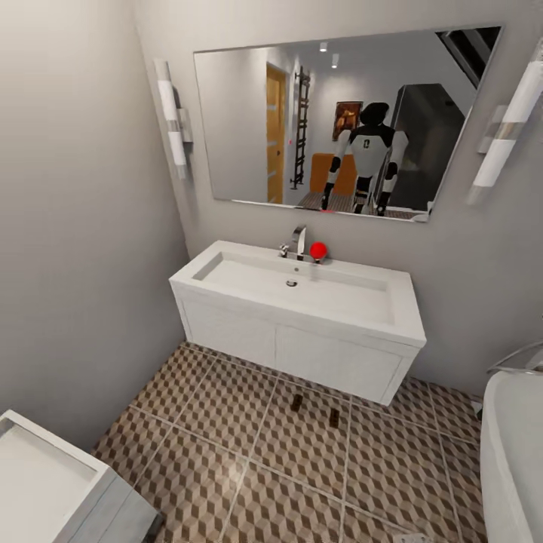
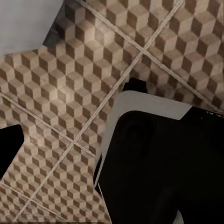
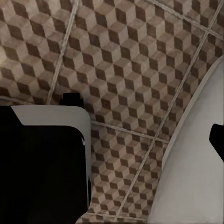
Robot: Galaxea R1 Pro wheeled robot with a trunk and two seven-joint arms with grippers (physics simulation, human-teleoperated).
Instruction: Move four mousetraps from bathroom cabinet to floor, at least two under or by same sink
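Neither wrist view let the fingers be read: in the left wrist view a dark shape sat at the edge of the frame, in the right wrist view another, so whether either gripper was spread or pressed together could not be told. Both cameras looked down past the robot's black-and-white body point(image 2: 158, 158) at the bathroom floor point(image 2: 60, 93) of brown, beige and white cubes with pale grout lines. The right wrist view also caught a curved white surface point(image 3: 186, 177) beside the tiles.

From the head view, two mousetraps lay on the tiles just in front of the bathroom sink: one point(image 1: 296, 403) to the left, the other point(image 1: 334, 418) a little to its right and slightly nearer, apart from each other. They showed only as small dark-brown bars, too small for detail. The bathroom sink point(image 1: 226, 290) stood against the far wall with its chrome tap point(image 1: 299, 243) and a red ball point(image 1: 318, 250) just right of it. A mirror point(image 1: 241, 113) above reflected the robot. A white oval bathtub point(image 1: 516, 445) stood at the right, a square white fixture point(image 1: 45, 483) at the near left.
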